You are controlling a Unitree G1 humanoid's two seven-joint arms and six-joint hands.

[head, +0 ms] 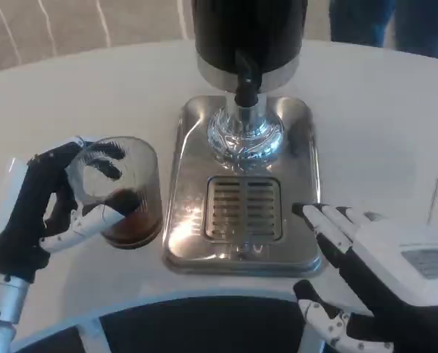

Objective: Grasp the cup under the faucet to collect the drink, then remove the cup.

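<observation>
A clear plastic cup [123, 193] with brown drink in its bottom is held up over the white table, just left of the steel drip tray [241, 184]. My left hand [46, 213] wraps around the cup from the left, its thumb across the front wall. The black dispenser [248, 37] stands at the back of the tray, and its faucet [245, 81] points down over the chrome base above the drain grille [242, 208]. My right hand [373, 268] lies at the tray's right front corner with its fingers spread and nothing in it.
The white table [94, 95] stretches left and behind the tray. Its curved front edge [204, 301] runs close below the tray. A person's blue trousers [384, 22] show at the top right behind the table.
</observation>
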